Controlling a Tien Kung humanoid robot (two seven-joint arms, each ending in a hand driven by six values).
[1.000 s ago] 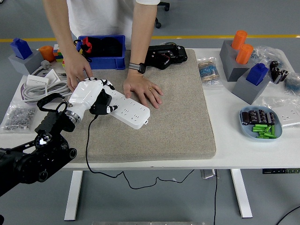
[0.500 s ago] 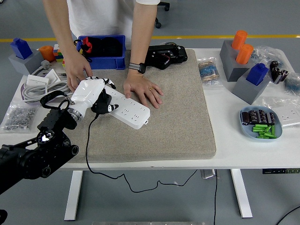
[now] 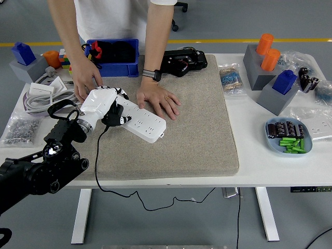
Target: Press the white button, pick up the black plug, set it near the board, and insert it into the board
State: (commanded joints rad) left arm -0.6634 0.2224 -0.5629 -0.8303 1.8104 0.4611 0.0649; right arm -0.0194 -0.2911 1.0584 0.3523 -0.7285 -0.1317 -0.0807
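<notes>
— Where is the black plug [image 3: 115, 117]?
— At the left end of the white power strip [image 3: 141, 122], which lies slanted on the grey mat [image 3: 192, 119]. The plug sits against the strip's top face, its black cord [image 3: 97, 155] trailing down over the mat's near edge and off the table [image 3: 259, 166].

— And the robot's left hand [image 3: 102, 105]?
— Its black fingers are curled around the plug, clamped on it from above and from the left. The hand's underside touches or nearly touches the strip; I cannot tell which.

— Has anything changed in the past second?
— Only slightly. The hand has shifted a little up and to the right along the strip, and the black forearm behind it has risen with it. The strip itself has not moved.

— What about the person?
— Standing at the far side. One hand [image 3: 158, 99] lies flat on the mat, pressing the strip's far edge; the other hand [image 3: 85, 78] rests just behind the robot's hand, near the coiled white cable [image 3: 39, 96]. Both stay where they were.

— The right arm?
— Out of view.
</notes>
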